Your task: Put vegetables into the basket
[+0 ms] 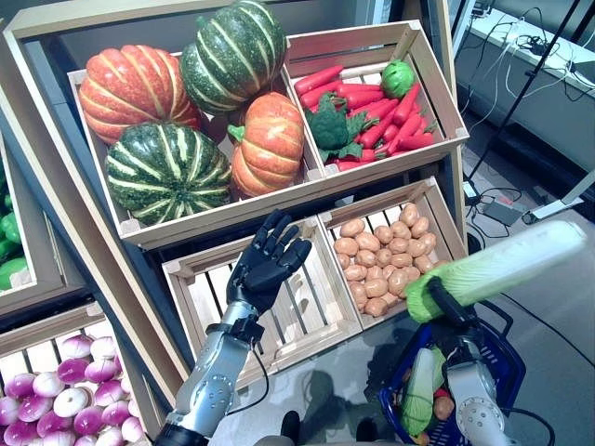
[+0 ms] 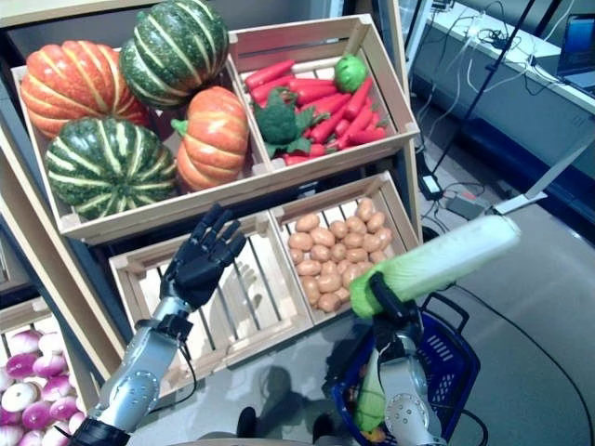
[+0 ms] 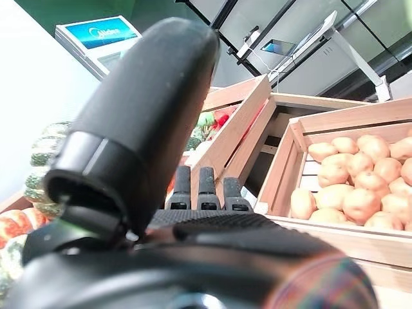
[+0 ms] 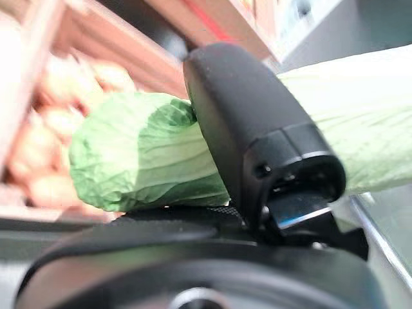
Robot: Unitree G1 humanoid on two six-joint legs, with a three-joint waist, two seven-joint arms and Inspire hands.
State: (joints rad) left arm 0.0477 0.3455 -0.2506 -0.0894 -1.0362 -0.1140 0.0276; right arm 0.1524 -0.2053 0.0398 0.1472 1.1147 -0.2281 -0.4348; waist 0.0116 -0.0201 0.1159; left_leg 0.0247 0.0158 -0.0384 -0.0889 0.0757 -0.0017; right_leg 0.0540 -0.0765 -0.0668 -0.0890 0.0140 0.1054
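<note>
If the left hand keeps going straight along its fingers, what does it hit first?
Probably the front rail of the upper shelf: the open left hand points up at it, above the empty crate. Depth is unclear.

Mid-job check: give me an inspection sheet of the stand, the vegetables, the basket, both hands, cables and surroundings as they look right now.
Surface: wooden crates on a tilted stand; the slatted crate under the left hand holds nothing.
Job's things: long cabbage held above the blue basket; the basket already holds vegetables.
Clutter: pumpkins, carrots, broccoli, potatoes, purple-white turnips in their crates.
Hands: left hand open, fingers straight, over the slatted crate; right hand shut on the cabbage.
Cables: wires on the floor and on the table at the right.
Surroundings: grey floor; no person seen.
</note>
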